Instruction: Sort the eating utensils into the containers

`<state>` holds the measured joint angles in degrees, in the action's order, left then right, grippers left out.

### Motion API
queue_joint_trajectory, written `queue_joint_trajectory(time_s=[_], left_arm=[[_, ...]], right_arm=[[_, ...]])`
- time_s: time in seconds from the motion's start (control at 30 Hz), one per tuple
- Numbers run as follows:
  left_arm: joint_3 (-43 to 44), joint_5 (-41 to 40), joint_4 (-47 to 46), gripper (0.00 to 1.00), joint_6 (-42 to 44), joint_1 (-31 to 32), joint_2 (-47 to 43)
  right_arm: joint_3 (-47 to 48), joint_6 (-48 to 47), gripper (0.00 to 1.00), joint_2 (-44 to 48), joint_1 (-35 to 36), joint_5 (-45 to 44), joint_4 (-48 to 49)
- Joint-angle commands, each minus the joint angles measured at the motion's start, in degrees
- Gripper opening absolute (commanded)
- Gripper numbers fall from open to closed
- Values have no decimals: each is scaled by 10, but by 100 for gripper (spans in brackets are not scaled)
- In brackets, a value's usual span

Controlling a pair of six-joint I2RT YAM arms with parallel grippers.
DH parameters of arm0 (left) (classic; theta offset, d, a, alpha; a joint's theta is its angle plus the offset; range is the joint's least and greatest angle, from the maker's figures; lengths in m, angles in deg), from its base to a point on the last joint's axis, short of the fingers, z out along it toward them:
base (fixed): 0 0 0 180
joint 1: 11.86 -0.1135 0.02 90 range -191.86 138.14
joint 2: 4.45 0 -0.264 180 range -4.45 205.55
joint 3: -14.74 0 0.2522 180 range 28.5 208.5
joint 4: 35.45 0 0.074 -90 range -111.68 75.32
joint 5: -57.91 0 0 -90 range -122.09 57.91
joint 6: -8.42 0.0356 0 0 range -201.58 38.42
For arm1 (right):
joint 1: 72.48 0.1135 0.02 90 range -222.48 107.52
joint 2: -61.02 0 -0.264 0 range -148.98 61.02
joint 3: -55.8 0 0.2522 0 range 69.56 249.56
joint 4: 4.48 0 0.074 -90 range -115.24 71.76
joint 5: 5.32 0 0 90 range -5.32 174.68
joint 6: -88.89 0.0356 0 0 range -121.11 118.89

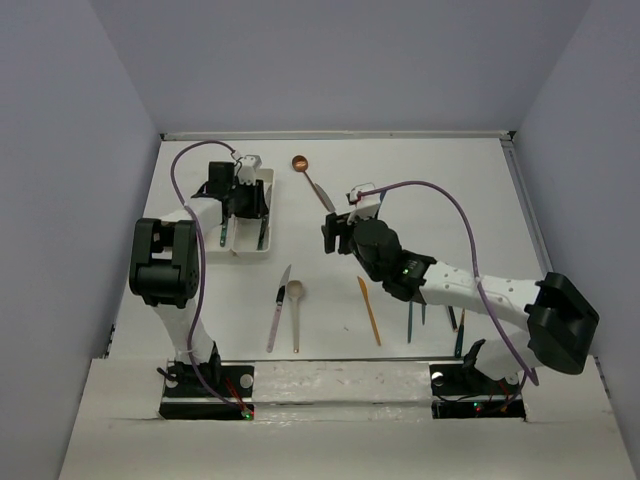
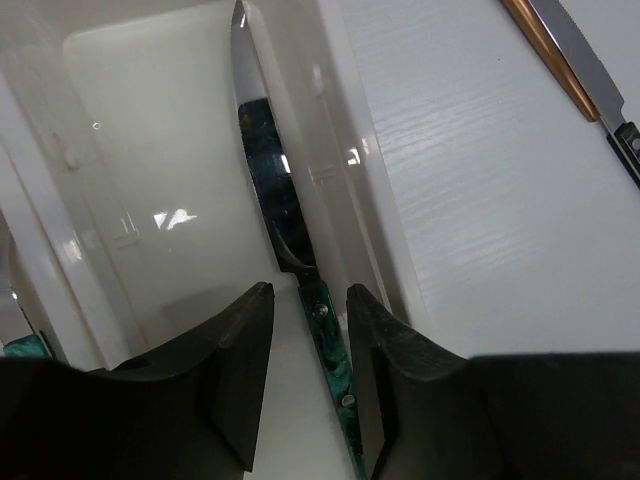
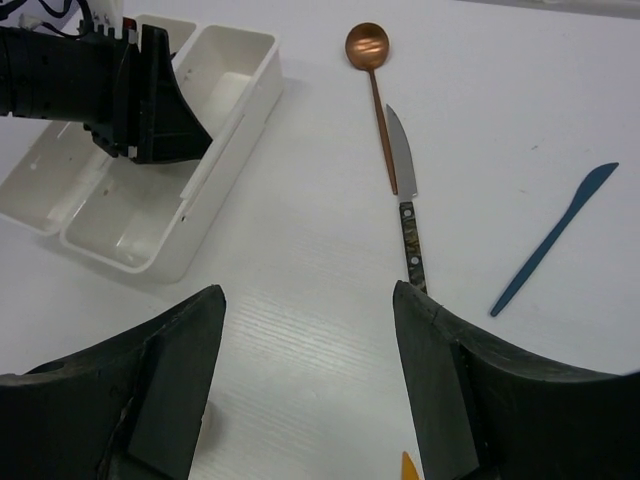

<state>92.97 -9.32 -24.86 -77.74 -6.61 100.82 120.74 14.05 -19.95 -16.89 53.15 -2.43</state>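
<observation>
Two white containers [image 1: 272, 200] stand side by side at the far left, also seen in the right wrist view [image 3: 250, 100]. My left gripper [image 1: 243, 205] hangs inside the right-hand container [image 2: 150, 180], open. A teal-handled knife [image 2: 330, 345] lies on the container's floor between the jaws, close to the right finger. In the neighbouring container a teal handle [image 2: 20, 348] shows. My right gripper [image 1: 332, 235] [image 3: 310, 300] is open over bare table, holding nothing. Just beyond it lie a copper spoon [image 3: 365, 45], a dark-handled knife [image 3: 405, 170] and a blue knife [image 3: 555, 240].
A silver knife [image 1: 278, 305], a beige spoon [image 1: 295, 305] and an orange knife [image 1: 370, 310] lie near the front centre. Several teal and dark utensils [image 1: 410, 320] lie under the right forearm. Grey walls enclose the table [image 1: 450, 200].
</observation>
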Motion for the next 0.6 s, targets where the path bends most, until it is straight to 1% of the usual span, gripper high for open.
queue_joint_trajectory(time_s=[0.0,0.03,0.07,0.1,0.13,0.17,0.2,0.23,0.27,0.33,0.37,0.43,0.47,0.5,0.57], left_arm=[[29,-9,0,48,-7,-4,-9],[29,-11,2,49,-6,-4,-12],[31,-12,3,49,-5,-4,-17],[31,-15,5,49,-4,-4,-22],[33,-18,8,50,-2,-4,-26],[34,-18,10,51,0,-4,-31],[34,-19,11,52,1,-4,-42],[35,-20,13,54,2,-4,-48],[36,-18,15,55,3,-4,-60],[36,-11,16,56,2,-4,-74],[36,-7,16,57,1,-4,-88],[36,9,17,57,-1,-4,-102],[35,16,17,58,-2,-5,-109],[34,26,18,58,-2,-5,-124],[29,32,18,59,3,-5,-149]], right_arm=[[-2,-6,74,33,6,-42,-23],[2,-3,74,34,0,-48,-43],[17,20,74,36,-8,-54,-113],[26,40,74,40,-21,-52,-159],[33,58,74,42,-52,-39,-208],[37,75,74,46,-69,-30,-249],[29,107,74,53,-87,-18,-317],[22,116,74,73,-128,2,-343],[3,130,74,85,-148,57,-391],[-12,140,74,121,-189,117,-441],[-16,145,74,130,-196,130,-499],[-7,152,74,142,-202,138,-568],[1,173,77,140,-209,133,-605],[12,187,77,136,-209,131,-672],[51,188,77,117,-215,136,-731]])
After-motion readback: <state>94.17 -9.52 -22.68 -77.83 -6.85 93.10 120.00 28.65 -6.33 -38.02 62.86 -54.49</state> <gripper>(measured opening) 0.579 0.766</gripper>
